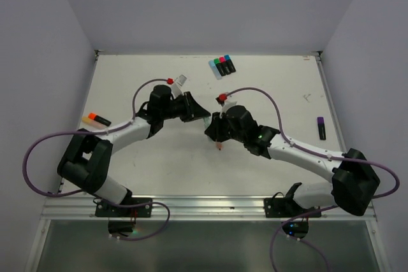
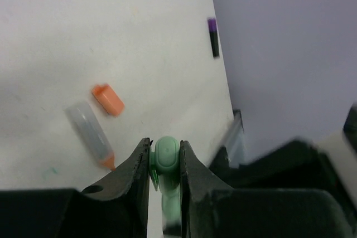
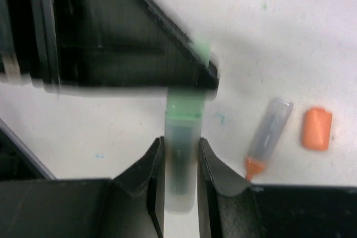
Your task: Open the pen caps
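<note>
Clenching the small blocky green plastic cap [image 2: 166,157] above the middle of the white table [image 1: 159,164], the left jaws should pull straight toward ten o'clock, the right jaws grasping the dark translucent pen body [image 3: 181,165].

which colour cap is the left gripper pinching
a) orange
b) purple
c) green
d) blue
c: in the left wrist view the left gripper is shut on the green cap, while the right gripper clamps the pen it belongs to. The orange cap lies loose and the purple cap sits on its own marker.
</note>
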Controlling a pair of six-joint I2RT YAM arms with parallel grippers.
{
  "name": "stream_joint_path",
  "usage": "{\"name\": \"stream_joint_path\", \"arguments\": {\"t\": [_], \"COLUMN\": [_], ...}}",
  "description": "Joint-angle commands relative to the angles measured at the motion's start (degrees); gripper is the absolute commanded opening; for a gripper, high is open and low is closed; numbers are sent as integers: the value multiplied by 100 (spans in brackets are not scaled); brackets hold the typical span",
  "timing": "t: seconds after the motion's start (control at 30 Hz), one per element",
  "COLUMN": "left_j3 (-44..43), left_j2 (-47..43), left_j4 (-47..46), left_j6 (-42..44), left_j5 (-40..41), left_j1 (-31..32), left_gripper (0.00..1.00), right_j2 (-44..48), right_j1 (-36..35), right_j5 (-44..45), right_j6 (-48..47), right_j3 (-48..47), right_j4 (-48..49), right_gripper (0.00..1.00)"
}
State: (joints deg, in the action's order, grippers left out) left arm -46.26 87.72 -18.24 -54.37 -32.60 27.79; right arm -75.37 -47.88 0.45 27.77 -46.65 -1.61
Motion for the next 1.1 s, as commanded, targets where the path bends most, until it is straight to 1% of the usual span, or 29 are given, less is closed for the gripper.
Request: {"name": "stream_joint_path", "arguments": {"t": [0.0,0.07,0.13,0.17,0.2,0.3,0.43,0.5,0.53,0.57,0.67,0.83,0.93,1.07], "left_j3": [-884,-972,-1051,-1052,-982,-955,-710,-517,-289,-165,204,635,680,653], "left_j2": [-71,-106,-185,-229,-273,-510,-1062,-1327,-1606,-1748,-2215,-2821,-2954,-2884], "left_j4": [-323,-102,153,319,321,514,970,1121,1156,1182,1348,1507,1613,1613], "left_j6": [434,515,734,796,857,1094,1297,1420,1438,1455,1508,1491,1552,1517], "left_j5": [1018,1289,1553,1842,1915,2169,2573,2767,2794,2794,2733,2531,2487,2259], "left_j1": [-617,-739,-775,-784,-793,-819,-819,-819,-819,-819,-819,-819,-819,-819], "left_gripper": [0,0,0,0,0,0,0,0,0,0,0,0,0,0], "right_j2": [-39,31,163,207,303,322,-336,-837,-987,-1293,-1803,-2148,-2297,-2570], "right_j1": [-783,-995,-1013,-1022,-1022,-996,-768,-697,-688,-679,-556,-451,-424,-398], "right_j5": [-72,86,131,166,401,578,921,965,1105,1194,1378,1616,1634,1660], "right_j6": [237,352,405,413,422,396,352,317,273,255,238,335,300,255], "right_j3": [244,358,429,429,420,420,-228,-449,-676,-774,-1135,-1303,-1372,-1566], "right_j4": [-832,-842,-859,-955,-1008,-842,-1052,-1035,-1052,-1035,-1043,-1009,-947,-1035], "right_gripper": [0,0,0,0,0,0,0,0,0,0,0,0,0,0]}}
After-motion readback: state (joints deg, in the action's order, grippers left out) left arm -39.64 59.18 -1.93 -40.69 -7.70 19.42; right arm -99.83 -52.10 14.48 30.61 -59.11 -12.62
